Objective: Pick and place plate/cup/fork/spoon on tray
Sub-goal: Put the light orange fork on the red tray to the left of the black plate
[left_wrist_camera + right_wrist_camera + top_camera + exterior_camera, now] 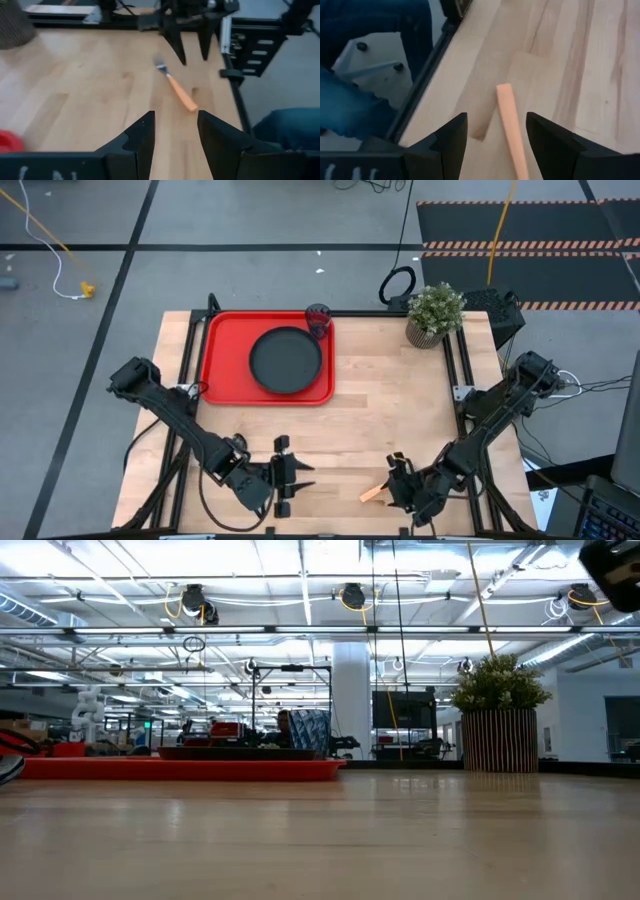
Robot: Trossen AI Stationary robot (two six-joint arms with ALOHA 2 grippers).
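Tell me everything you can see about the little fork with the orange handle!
The small fork with silver metal tines and a light orange-tan handle lies flat on the pale wooden table, near its front edge, far from the red tray. The handle looks plastic, straight and smooth. The right gripper hovers open directly over the handle's end, a finger on each side, not yet touching it. The table alone touches it.

A potted green plant [434, 313] in a ribbed pot is seen at the far right corner of the wooden table [390, 420], well apart from any fingers. A black cable loop [397, 285] is seen just beside it, off the far edge.
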